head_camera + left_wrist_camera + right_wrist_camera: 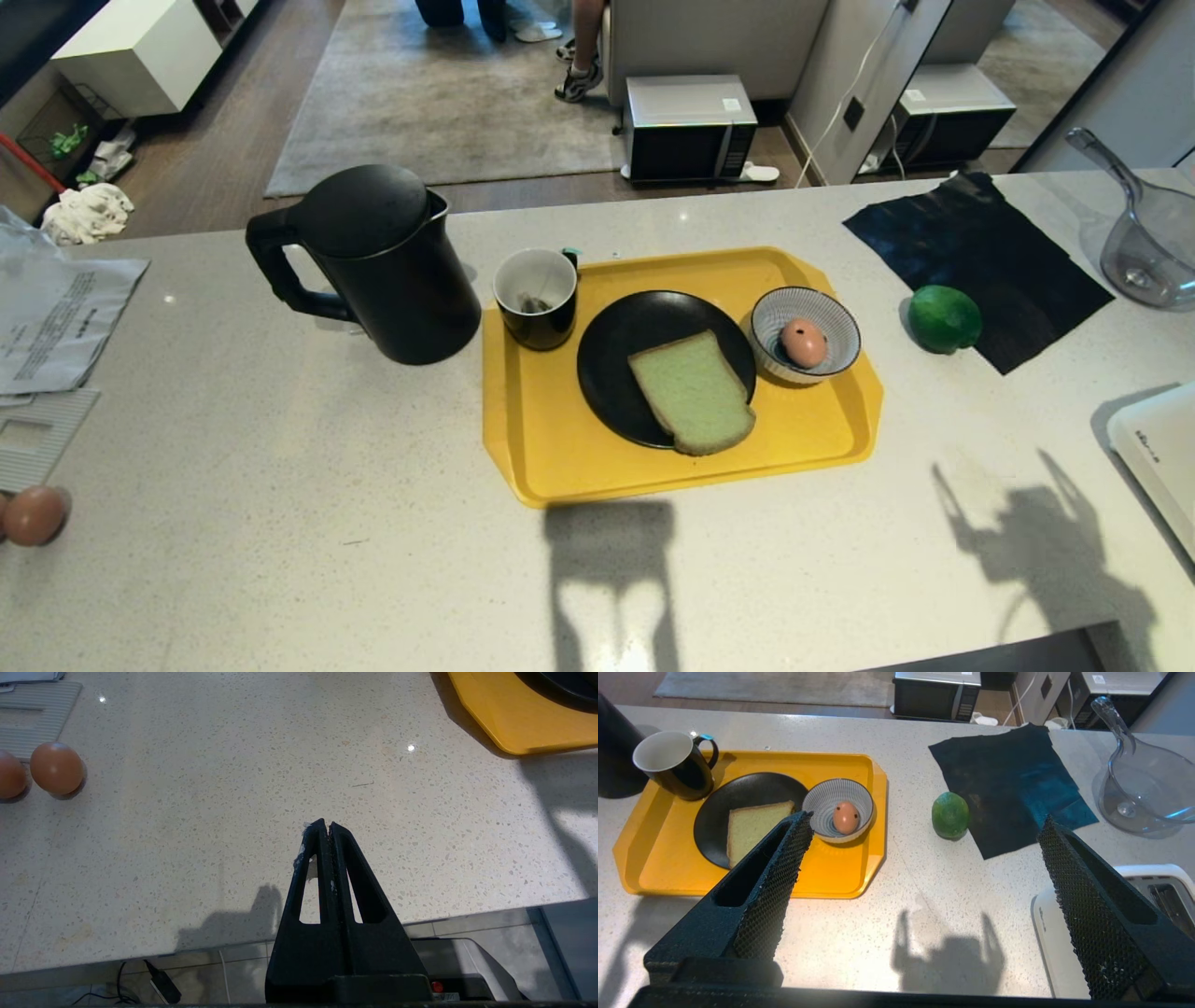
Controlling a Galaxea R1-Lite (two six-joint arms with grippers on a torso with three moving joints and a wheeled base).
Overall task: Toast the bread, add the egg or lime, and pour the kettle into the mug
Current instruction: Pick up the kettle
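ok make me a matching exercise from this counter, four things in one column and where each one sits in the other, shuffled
Things:
1. bread
2. egg
3. lime
4. mug

Places:
A. on the bare counter, at the edge of the dark cloth
B. in the striped bowl
C. on the yellow tray, at the corner nearest the kettle
D. on the black plate

Pairs: 1-D, 2-B, 3-A, 4-C

Green bread [693, 392], black plate [616, 355], yellow tray [551, 448].
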